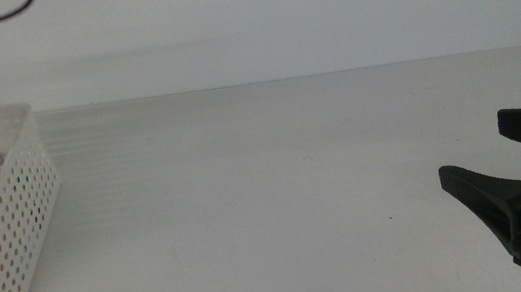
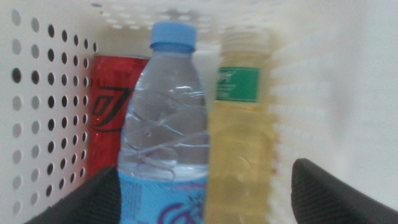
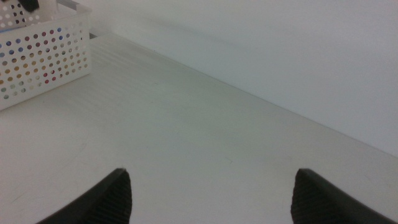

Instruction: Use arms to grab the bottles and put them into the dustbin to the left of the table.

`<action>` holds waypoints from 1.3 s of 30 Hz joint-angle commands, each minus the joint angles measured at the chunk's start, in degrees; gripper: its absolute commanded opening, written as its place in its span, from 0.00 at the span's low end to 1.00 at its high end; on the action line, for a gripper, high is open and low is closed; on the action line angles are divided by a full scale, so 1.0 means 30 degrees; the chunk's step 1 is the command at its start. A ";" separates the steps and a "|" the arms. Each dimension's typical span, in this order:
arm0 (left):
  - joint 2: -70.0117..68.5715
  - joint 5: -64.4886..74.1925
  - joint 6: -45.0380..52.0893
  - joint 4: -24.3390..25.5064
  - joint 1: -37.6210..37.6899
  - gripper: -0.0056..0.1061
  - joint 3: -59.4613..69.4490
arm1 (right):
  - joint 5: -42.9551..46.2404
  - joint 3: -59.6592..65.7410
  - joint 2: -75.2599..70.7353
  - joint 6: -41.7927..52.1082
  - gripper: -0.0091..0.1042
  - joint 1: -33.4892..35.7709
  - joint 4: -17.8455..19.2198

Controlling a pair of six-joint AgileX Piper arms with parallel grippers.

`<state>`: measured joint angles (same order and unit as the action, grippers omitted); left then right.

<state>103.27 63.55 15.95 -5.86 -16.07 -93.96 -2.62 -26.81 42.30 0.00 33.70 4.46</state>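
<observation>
Right now my left hand (image 2: 205, 193) is over the dustbin (image 1: 11, 239) at the left edge of the counter (image 1: 276, 184), its two dark jaws spread wide apart with nothing gripped between them. From the left wrist camera I look straight down into the white perforated basket and see all three bottles lying side by side. The small water bottle (image 2: 163, 130), with its blue cap and blue label, is in the middle, nearest the camera. The slim red can (image 2: 107, 112) lies beside it against the hole-punched wall, and the bottle of yellow liquid (image 2: 241, 143), with its green neck label, lies on the water bottle's other side. From the middle camera I can only make out the blue cap and label of the water bottle and a bit of red through the dustbin's open top; the left arm shows there as a dark shape at the basket's far rim.

My right hand (image 1: 504, 159) waits raised at the right side of the counter, well apart from the dustbin, jaws open and holding nothing.
</observation>
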 commanded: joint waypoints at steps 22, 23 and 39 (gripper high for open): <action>-1.3088 -0.5050 -0.1400 -0.1639 0.5373 0.77 0.7951 | 0.1379 -0.0452 -0.0151 0.0236 0.67 -0.0060 0.0123; -1.3435 -0.5050 -0.1420 -0.1909 0.5373 0.77 0.8177 | 0.1379 -0.0452 -0.0151 0.0236 0.67 -0.0060 0.0123; -1.7341 -0.6526 0.0682 -0.5238 0.7683 0.76 1.1008 | 0.1379 -0.0452 -0.0151 0.0236 0.67 -0.0060 0.0123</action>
<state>52.57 50.01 17.76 -19.85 4.74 -60.61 -2.62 -26.81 42.30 0.00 33.70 4.46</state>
